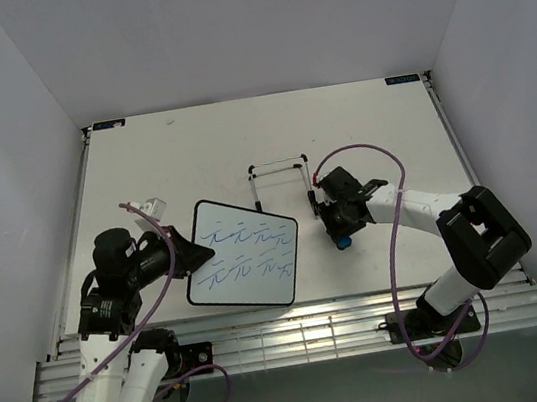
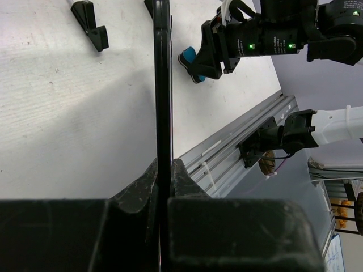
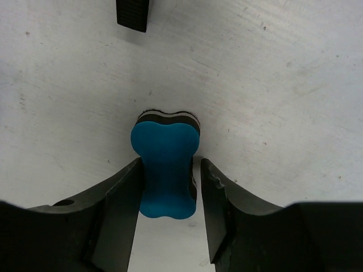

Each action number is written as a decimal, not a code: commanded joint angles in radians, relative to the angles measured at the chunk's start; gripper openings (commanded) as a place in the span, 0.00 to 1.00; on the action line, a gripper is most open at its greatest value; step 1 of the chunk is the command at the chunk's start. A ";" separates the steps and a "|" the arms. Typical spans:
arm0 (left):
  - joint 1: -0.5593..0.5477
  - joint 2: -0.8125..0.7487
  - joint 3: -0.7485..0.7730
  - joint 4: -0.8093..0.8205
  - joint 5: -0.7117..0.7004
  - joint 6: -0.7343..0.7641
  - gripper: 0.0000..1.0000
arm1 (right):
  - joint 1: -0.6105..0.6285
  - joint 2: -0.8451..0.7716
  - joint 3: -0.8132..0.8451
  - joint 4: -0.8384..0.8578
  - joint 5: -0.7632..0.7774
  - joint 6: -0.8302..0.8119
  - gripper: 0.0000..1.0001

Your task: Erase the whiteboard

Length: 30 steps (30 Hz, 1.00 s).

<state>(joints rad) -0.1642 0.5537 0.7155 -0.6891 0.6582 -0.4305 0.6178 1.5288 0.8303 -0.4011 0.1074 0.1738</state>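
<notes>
Top view, clock bearings taken from the middle of the white table (image 1: 141, 159).

- Small rectangular whiteboard with rounded corners and thin black frame (image 1: 242, 253): sits at 7 o'clock, near the front edge, turned slightly askew. Its face points up and carries two rows of blue scribbles.
- Left gripper (image 1: 184, 255): clamped on the board's 9 o'clock edge. In the left wrist view both jaws press the frame, and the board (image 2: 163, 85) runs edge-on, straight away from the gripper (image 2: 163, 170). Cannot tell whether the board's far edge rests on the table or hangs just above it.
- Thin black wire stand (image 1: 280, 174): upright, just off centre toward 12 o'clock, at 1 o'clock from the board, its left foot meeting the board's edge in this view. One of its black feet (image 3: 132, 14) shows at the top of the right wrist view.
- Small blue bone-shaped eraser with a dark underlayer (image 3: 164, 170): lies flat on the table at 4 o'clock, at 3 o'clock from the board and apart from it.
- Right gripper (image 1: 340, 236): lowered over the eraser, jaws straddling its narrow waist. In the right wrist view, the finger on the picture's left (image 3: 122, 192) meets the eraser's side. A sliver of table shows between the eraser and the other finger, so the jaws are not closed on it.
- From the left wrist view, the eraser's blue end (image 2: 190, 58) peeks from under the right gripper.
</notes>
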 commanded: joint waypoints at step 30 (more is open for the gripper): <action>-0.001 0.089 -0.083 0.174 0.066 -0.044 0.00 | 0.413 -0.230 0.255 0.315 -0.014 -0.080 0.25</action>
<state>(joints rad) -0.1654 0.6415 0.6315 -0.5968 0.6914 -0.4973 0.9703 1.2549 0.9730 -0.1978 0.0978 0.1375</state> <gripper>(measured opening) 0.146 0.376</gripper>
